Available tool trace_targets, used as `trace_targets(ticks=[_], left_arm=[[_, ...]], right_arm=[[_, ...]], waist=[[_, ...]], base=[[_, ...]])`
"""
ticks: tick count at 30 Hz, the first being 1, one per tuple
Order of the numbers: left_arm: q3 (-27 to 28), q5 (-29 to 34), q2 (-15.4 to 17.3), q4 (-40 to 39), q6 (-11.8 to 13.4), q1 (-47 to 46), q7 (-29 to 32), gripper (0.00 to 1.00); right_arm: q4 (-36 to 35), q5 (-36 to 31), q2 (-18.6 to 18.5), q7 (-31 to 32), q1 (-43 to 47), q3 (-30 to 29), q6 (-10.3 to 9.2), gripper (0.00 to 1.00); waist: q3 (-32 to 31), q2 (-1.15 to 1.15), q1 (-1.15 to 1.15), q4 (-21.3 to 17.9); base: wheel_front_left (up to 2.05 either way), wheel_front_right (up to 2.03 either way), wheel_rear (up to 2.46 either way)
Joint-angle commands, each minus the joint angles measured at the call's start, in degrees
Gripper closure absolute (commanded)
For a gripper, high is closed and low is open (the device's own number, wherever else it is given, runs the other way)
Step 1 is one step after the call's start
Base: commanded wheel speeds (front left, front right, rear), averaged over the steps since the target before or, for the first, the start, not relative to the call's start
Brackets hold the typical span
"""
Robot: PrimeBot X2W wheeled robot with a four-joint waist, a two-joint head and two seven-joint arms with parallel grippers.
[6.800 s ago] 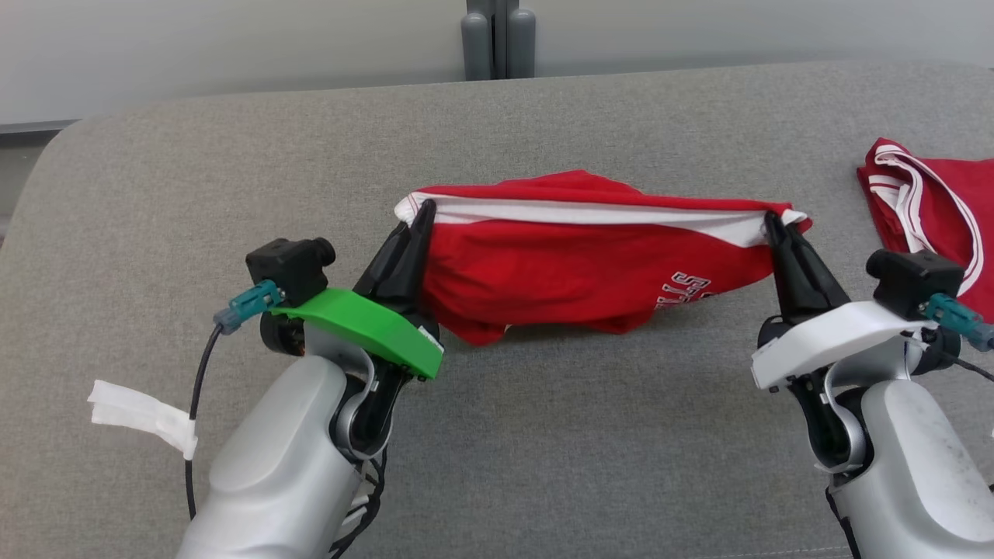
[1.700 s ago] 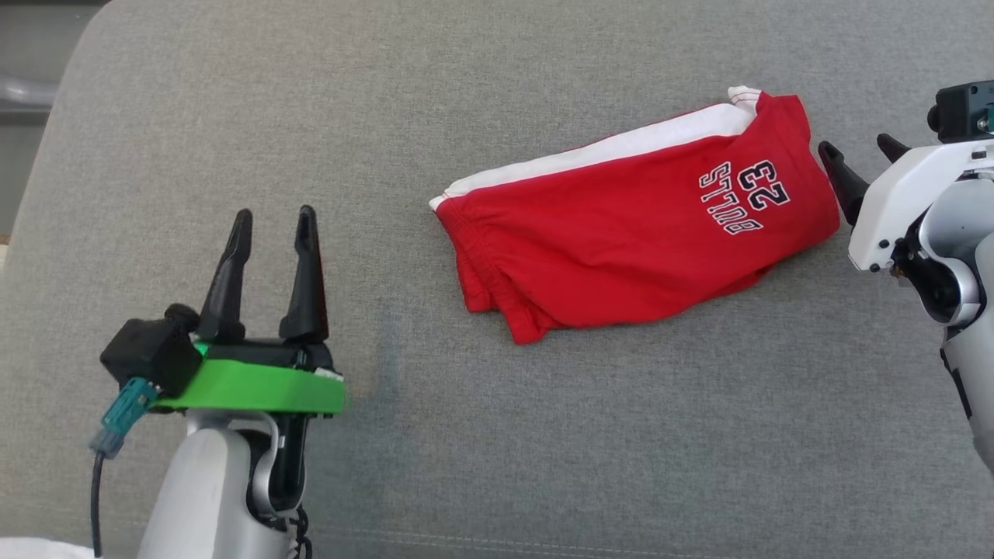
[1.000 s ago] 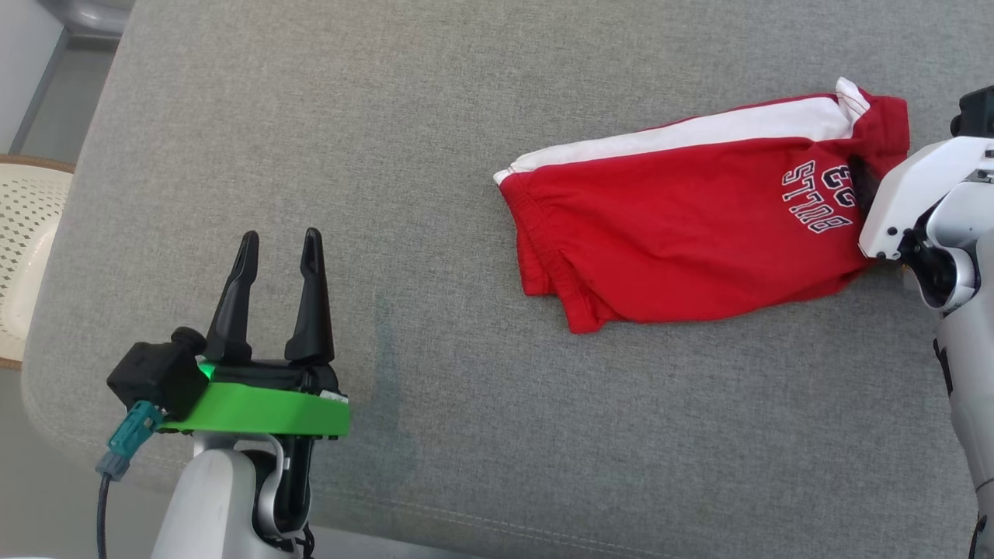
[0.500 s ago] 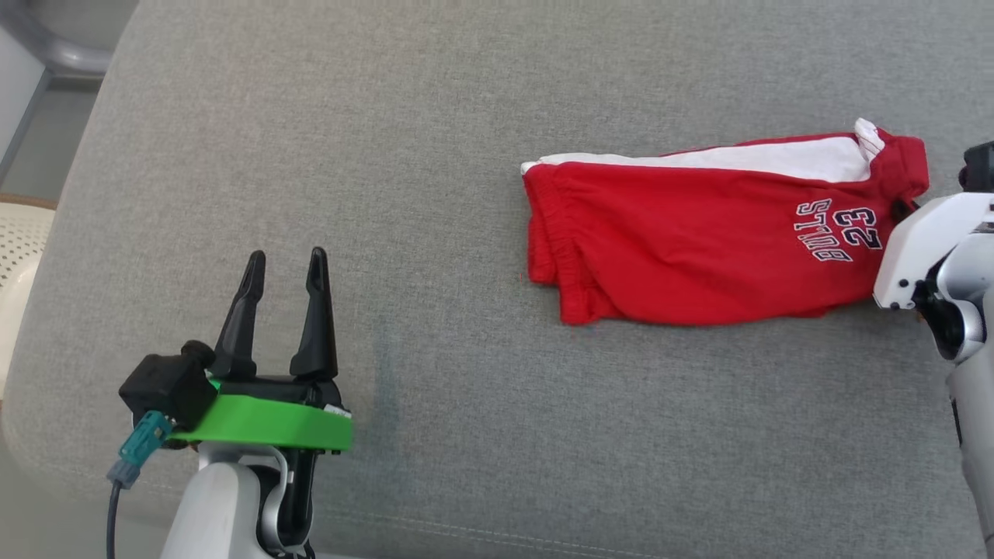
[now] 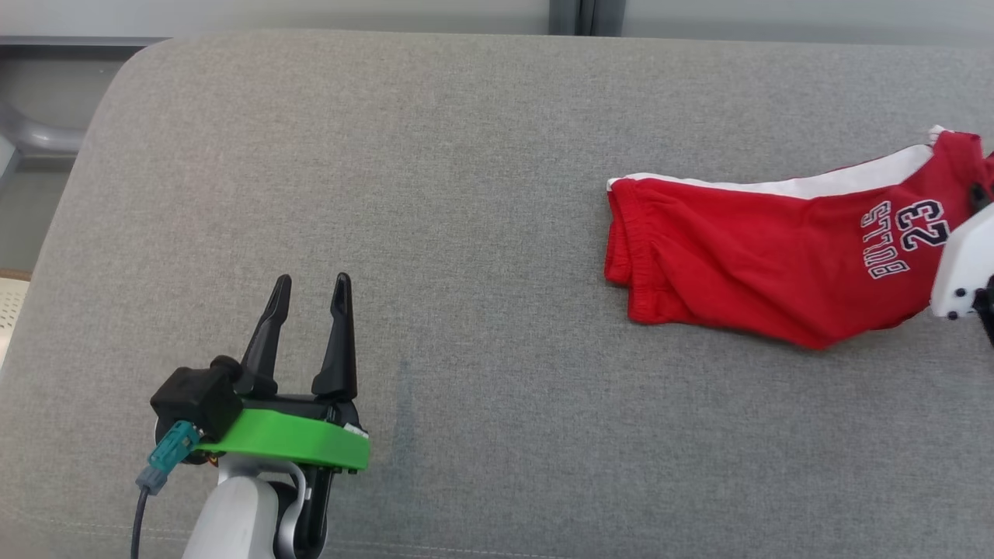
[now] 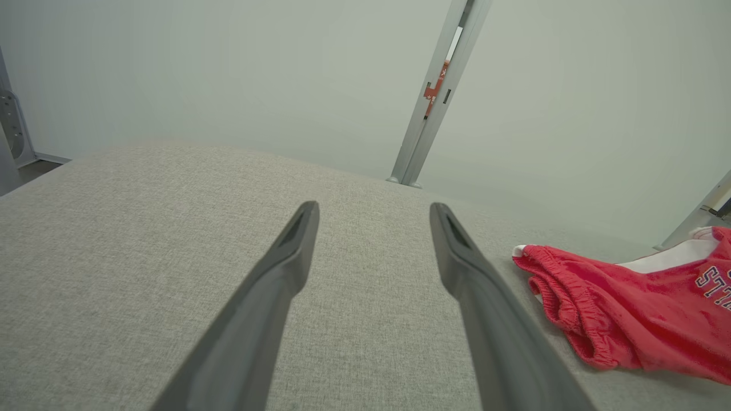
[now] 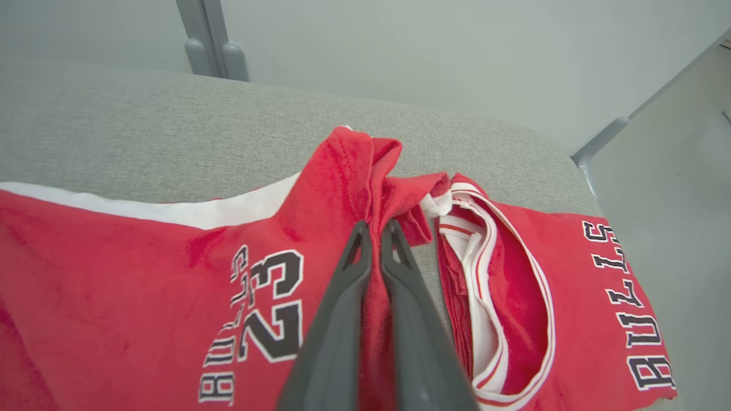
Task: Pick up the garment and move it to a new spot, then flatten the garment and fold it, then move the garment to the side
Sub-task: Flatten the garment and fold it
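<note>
The garment [image 5: 738, 256] is a pair of red shorts with a white side stripe and "BULLS 23" print, lying folded at the right of the grey cushion [image 5: 466, 194]. In the right wrist view my right gripper [image 7: 375, 228] is shut on a bunched red fold at the garment's [image 7: 143, 268] printed end. The head view shows that arm's white housing [image 5: 961, 264] at the right edge, over that end. My left gripper [image 5: 311, 281] stands open and empty at the lower left, well clear of the garment [image 6: 628, 302]; its fingers [image 6: 285, 268] are spread apart.
A second red piece, a jersey [image 7: 571, 297] with white trim and "BULLS" lettering, lies just right of the held end. The cushion's rounded corner [image 7: 571, 160] and a drop to the floor are beyond it. A grey metal post [image 5: 578, 15] stands behind the cushion.
My right gripper has opened and shut again on the garment's printed end. The head camera has moved, so the whole picture has shifted. The left gripper has opened.
</note>
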Motion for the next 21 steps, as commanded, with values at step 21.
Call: trace_targets(ticks=[21], left_arm=[[-1.78,-2.98,0.21,0.07,-0.18,-0.91,0.00,0.00]], right_arm=[[10.02,4.46,11.12,4.22,-11.12,24.19,-0.06,1.00]], waist=[[1.69,0.00,0.00,4.71]], base=[[0.00,0.00,0.00]])
